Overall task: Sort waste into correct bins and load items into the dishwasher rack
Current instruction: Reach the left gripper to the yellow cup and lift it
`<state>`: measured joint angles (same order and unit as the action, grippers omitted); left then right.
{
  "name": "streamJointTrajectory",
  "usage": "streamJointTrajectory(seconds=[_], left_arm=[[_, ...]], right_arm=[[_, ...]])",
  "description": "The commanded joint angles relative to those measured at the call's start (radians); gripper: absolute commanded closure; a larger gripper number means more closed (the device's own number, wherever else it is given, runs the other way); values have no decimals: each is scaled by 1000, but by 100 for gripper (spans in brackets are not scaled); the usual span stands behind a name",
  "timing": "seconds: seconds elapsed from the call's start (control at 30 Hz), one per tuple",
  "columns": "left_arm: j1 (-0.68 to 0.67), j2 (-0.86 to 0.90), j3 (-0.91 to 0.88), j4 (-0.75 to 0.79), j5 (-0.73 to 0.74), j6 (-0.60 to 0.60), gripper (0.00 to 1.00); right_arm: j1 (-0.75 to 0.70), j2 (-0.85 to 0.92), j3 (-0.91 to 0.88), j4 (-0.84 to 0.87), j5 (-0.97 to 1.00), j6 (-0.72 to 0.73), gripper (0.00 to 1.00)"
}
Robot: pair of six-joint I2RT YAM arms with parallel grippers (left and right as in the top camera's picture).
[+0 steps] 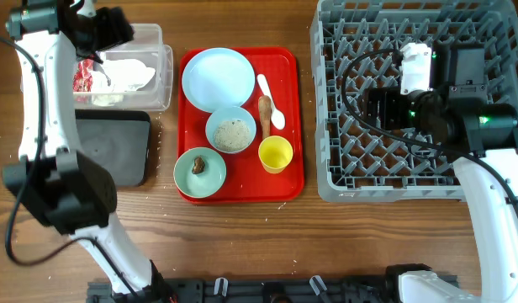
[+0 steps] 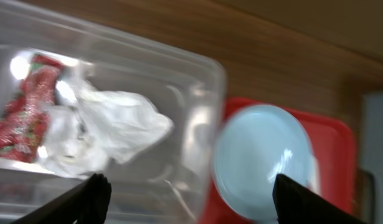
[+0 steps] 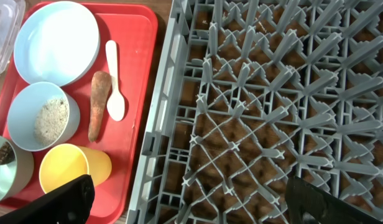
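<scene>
The left gripper (image 2: 190, 183) is closing as it moves over the clear tub (image 2: 207, 81), in which the wrapper (image 2: 27, 106) and tissue (image 2: 117, 121) are lodged. The right gripper (image 3: 188, 183) is spread wide over the grey rack (image 3: 272, 93).

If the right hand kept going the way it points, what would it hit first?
Probably the grey dishwasher rack: the open right hand points down at it on a slant, though depth is unclear.

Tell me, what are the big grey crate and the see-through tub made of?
The grey crate looks like hard, matte plastic: pegs and grid moulded in one even colour. The see-through tub looks like glossy clear plastic: the wrapper and tissue show through its walls.
</scene>
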<state>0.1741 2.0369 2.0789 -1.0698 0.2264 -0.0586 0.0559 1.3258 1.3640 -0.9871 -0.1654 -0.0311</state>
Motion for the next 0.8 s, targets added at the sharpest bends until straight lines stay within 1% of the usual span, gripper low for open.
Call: streamJointTrajectory(seconds=[0.0,0.03,0.1,0.17,0.23,0.3,0.37,0.43,0.47,0.53,0.57,0.63,0.73,0.77], left_arm=[[-130,-101,4,-154,129,96,17],[-180,-99,2,-216,129,97,18],[-277,-91,0,-290,124,116,19],[-384,-90,0,-309,85,114,24],[-458,-90,0,-340,49,92,27],[-500,-90,0,-377,48,53,27],[-551,-90,-19,-408,48,-93,28],[-584,-90,-63,-396,21,-176,29],[-612,-90,-120,-370,-35,-243,30],[-644,-90,-213,-318,-48,-314,43],[-671,-90,-284,-284,-48,-344,44],[-710,-90,-365,-232,-45,-369,44],[-764,-90,-438,-160,-45,-369,44],[-773,-90,-476,-110,-46,-370,44]], right_arm=[[1,12,16,3,-21,9,0],[1,12,16,6,-20,8,0],[1,12,16,6,-20,8,0],[1,12,16,6,-20,8,0],[1,12,16,6,-20,13,0],[1,13,16,7,-20,16,0],[1,13,16,7,-20,16,0],[1,13,16,11,-20,16,0],[1,13,16,10,-20,16,0],[1,13,16,11,-20,16,0],[1,13,16,11,-20,16,0],[1,13,16,13,-20,16,0],[1,13,16,25,-20,40,0],[1,13,16,27,-20,60,0]])
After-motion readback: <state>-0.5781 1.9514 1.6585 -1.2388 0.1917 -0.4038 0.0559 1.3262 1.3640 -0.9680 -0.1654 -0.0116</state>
